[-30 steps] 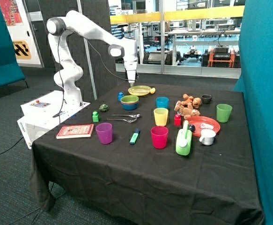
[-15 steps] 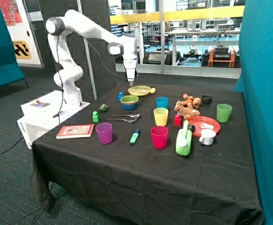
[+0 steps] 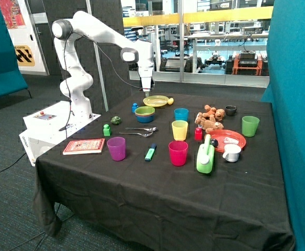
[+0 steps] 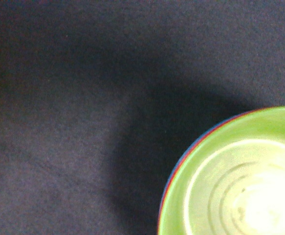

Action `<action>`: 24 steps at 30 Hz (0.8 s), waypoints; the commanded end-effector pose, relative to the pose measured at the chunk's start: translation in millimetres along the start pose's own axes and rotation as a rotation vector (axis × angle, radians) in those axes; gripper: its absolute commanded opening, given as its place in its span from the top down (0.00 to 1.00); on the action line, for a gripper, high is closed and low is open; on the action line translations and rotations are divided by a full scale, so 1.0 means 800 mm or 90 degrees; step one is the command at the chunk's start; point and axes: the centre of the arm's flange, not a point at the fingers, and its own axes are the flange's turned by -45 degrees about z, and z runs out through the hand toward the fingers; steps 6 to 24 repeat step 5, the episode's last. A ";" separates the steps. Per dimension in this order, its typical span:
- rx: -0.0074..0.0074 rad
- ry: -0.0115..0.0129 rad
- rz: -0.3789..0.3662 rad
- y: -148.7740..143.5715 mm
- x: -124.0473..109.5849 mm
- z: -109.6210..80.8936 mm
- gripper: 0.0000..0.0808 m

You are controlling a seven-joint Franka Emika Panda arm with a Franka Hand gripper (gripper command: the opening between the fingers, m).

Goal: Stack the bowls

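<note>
The fingers (image 3: 146, 92) have been raised a little over the last second and are now held still above the counter (image 3: 157, 204). Whether they're open or closed can't be told tbh, and nothing is seen hanging from them. The bowls (image 3: 145, 113) are found just below and slightly aside: the green bowl (image 4: 240, 181) is nested on top, with pink and blue rims peeking out underneath. So stacking looks pretty much done.
</note>
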 end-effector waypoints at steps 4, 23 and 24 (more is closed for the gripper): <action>-0.0008 0.0005 -0.019 0.004 0.023 0.000 0.33; -0.0008 0.0005 -0.021 0.003 0.026 0.000 0.33; -0.0008 0.0005 -0.021 0.003 0.026 0.000 0.33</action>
